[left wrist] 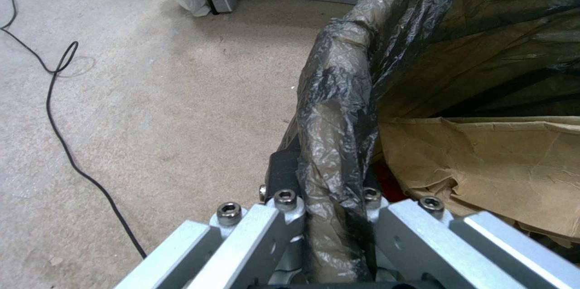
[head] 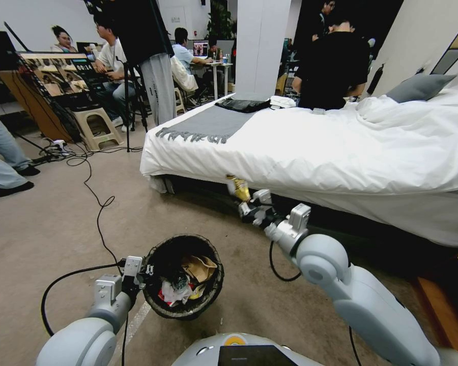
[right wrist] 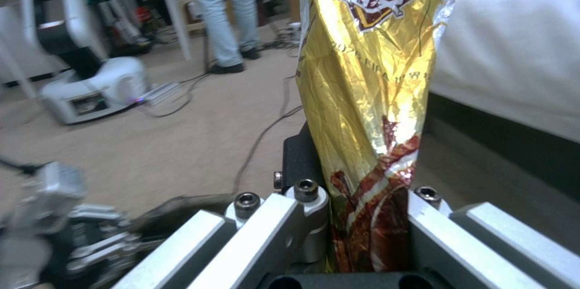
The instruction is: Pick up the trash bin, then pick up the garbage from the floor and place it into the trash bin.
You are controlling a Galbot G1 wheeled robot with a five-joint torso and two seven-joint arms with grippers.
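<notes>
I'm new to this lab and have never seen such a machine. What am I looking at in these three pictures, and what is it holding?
This is a wheeled robot with two arms, each ending in a claw. The big picture comes from a camera on its head, looking down at a carpeted floor beside a bed with white bedding. The other two come from cameras on its wrists, looking along each claw.

The left claw is shut on the rim of the trash bin, a small round bin lined with a dark bag; the left wrist view shows the fingers pinching that bag. Inside lie a tan paper scrap and some wrappers.

The right claw, out by the bed's edge, is shut on a shiny yellow snack wrapper. Black cables trail across the floor.
</notes>
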